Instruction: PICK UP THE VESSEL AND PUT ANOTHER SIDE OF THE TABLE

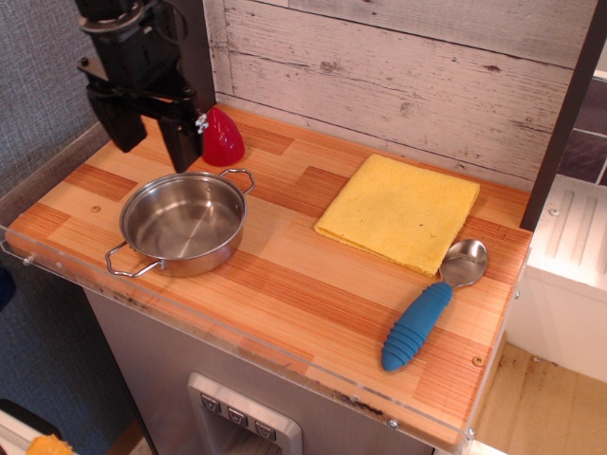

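Your gripper (154, 142) hangs with jaws wide open and empty above the vessel (183, 222); it looks stiff, light, slippery, so grip its rim.

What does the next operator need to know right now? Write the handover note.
Gripper: open, empty, raised above the table's back left.
Pot: upright on the table at its left end, nothing holding it.
Cloth and spoon at the right; red cone behind the pot.
Done: cannot tell whether the pot has been moved across.
Left: check this; if not, grasp the pot and carry it across.
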